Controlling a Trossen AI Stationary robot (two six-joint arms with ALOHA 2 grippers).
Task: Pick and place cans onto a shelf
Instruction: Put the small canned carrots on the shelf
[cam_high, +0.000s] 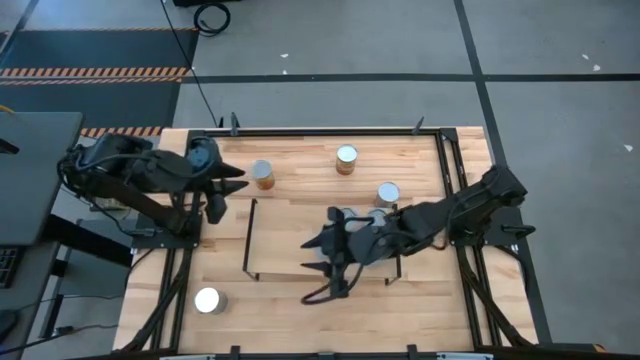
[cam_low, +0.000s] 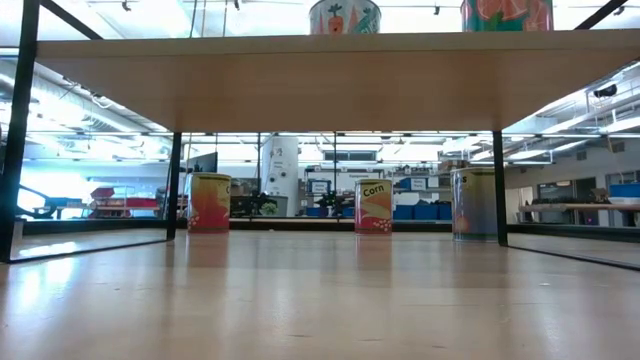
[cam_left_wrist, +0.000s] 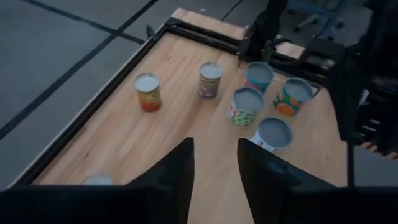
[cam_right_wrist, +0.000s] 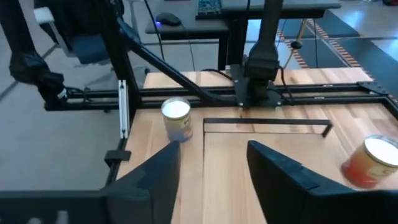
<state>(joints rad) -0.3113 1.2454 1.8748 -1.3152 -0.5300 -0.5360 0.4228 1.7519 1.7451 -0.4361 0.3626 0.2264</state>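
The light-wood shelf (cam_high: 280, 240) stands mid-table. Several cans stand upright on its right half, seen in the left wrist view, among them one with a green side (cam_left_wrist: 247, 104) and one with an orange side (cam_left_wrist: 292, 94); in the high view my right arm covers most of them. Three cans (cam_high: 388, 193) stand on the table beyond the shelf (cam_high: 262, 173) (cam_high: 346, 158), and one with a white lid (cam_high: 208, 300) stands near the front left. My left gripper (cam_high: 238, 184) hovers open near the shelf's far left corner. My right gripper (cam_high: 310, 257) hovers open above the shelf's near side, nothing between its fingers.
Black rails (cam_high: 330, 130) edge the tabletop. In the low view the shelf board (cam_low: 320, 80) spans overhead on thin black legs (cam_low: 173, 185), with three cans on the table behind it (cam_low: 209, 203) (cam_low: 374, 207) (cam_low: 473, 203). Bare wood lies at the table's front right (cam_high: 420, 310).
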